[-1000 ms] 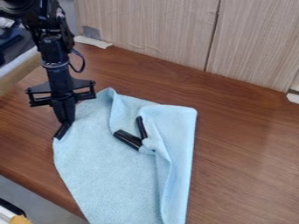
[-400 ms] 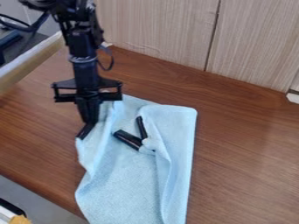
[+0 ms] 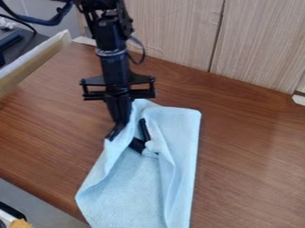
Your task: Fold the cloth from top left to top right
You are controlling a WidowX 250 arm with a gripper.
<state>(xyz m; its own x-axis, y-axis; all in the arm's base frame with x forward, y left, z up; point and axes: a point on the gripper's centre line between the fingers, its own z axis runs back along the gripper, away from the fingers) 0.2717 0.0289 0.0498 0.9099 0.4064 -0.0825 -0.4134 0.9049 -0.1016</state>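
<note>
The pincer [image 3: 115, 132] is closing on the left side of the blue cloth [image 3: 137, 187], its fingers pinching the fabric close to the counter [image 3: 250, 147], apparently so that this edge can be carried without slipping free. The rest of the cloth is lying on the counter, its right side already doubling over in a loose flap, and its own weight is probably anchoring it while the left side is standing up in a slanting ridge. A slim black piece [image 3: 145, 129] and a thicker black piece [image 3: 137, 145] are resting on the cloth just beside the pincer; why they are there is not showing. They are likely to be getting covered or nudged if the fold is going rightward, so some lift is seeming wise.
</note>
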